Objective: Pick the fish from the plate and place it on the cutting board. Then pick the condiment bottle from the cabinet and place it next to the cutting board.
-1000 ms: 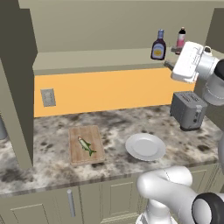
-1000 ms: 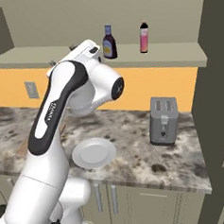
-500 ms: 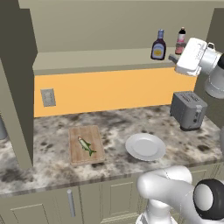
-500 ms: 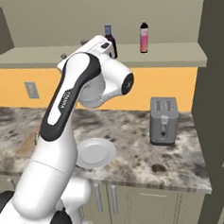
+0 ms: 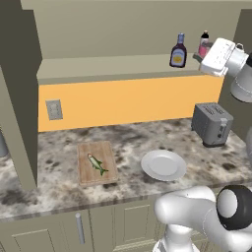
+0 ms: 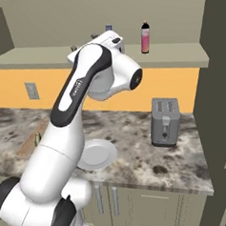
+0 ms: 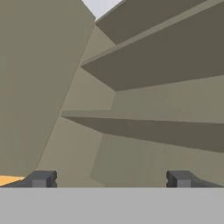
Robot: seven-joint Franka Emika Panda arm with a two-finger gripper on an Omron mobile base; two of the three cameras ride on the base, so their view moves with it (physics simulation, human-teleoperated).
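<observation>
Fish on cutting board, plate to its right

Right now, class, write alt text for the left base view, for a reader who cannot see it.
A small fish lies on a wooden cutting board on a speckled counter, beside a white plate with nothing on it and a grey toaster. On the cabinet shelf above stand a dark condiment bottle and a pink bottle, with the robot's white hand raised beside them.

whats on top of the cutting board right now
The fish lies on the cutting board, roughly along its middle. Nothing else sits on it in the left base view. In the right base view the arm covers most of the board.
</observation>
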